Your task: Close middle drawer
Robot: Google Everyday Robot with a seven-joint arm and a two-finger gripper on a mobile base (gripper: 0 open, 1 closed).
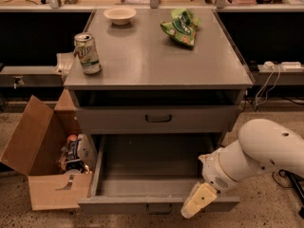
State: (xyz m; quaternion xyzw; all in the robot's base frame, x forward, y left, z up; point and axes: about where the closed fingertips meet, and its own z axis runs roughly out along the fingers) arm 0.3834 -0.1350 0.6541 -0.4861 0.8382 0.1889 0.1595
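Speckled terrazzo floor (266, 210) across the bottom, open cardboard box (45, 196) standing on it at 8 o'clock, grey cabinet top (152, 56) at centre, long pale counter (118, 6) along 12 o'clock, dark recess beneath it, white power strip (290, 65) with cables at 3 o'clock, dim warm light, gripper (192, 207) low at 5 o'clock.

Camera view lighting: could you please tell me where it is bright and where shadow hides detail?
Camera view: warm overhead light covers the cabinet top; the open middle drawer is dimmer inside, darkest at its back; the recess under the top is near black; the gripper, at the drawer's front rim, is well lit.
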